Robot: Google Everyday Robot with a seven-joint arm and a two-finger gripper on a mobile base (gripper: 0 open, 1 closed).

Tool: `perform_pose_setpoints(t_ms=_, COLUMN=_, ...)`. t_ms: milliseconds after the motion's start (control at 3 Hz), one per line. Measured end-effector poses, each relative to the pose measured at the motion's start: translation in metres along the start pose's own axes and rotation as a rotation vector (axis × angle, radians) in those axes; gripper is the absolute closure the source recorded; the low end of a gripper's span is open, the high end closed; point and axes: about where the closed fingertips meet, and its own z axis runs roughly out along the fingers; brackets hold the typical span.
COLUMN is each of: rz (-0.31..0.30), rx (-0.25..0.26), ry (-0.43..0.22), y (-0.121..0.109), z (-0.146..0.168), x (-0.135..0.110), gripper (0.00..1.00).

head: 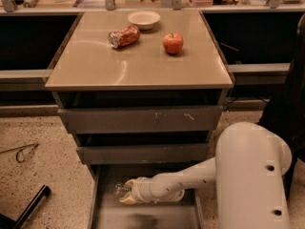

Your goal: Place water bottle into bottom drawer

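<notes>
The bottom drawer (pixel 102 213) is pulled out at the foot of the grey cabinet, its plain grey floor showing. My white arm reaches in from the right, and the gripper (pixel 127 193) is over the drawer's back left part. The water bottle (pixel 120 190), clear plastic, sticks out of the gripper to the left, held well above the drawer floor. Only one clear end shows; the rest is hidden by the gripper.
A crushed red can (pixel 124 36), a white bowl (pixel 144 18) and a red apple (pixel 173 43) lie on the cabinet top (pixel 95 66). Two upper drawers (pixel 140 119) are a little ajar. A black bar (pixel 29 207) lies on the floor at left.
</notes>
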Motion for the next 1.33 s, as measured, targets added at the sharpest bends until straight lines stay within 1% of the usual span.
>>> perform_pose_setpoints(t_ms=333, rz=0.022, rx=-0.031, ry=0.013, y=0.000, z=0.036, x=0.030, gripper=1.00)
perform_pose_setpoints(t_ms=667, rz=0.083, rx=-0.089, ry=0.009, y=-0.005, z=0.076, x=0.071, gripper=1.00)
perform_pose_setpoints(t_ms=1000, rz=0.083, rx=-0.089, ry=0.009, y=-0.005, z=0.076, x=0.071, gripper=1.00)
perform_pose_setpoints(t_ms=1333, rz=0.081, rx=-0.091, ry=0.035, y=-0.006, z=0.096, x=0.083, gripper=1.00)
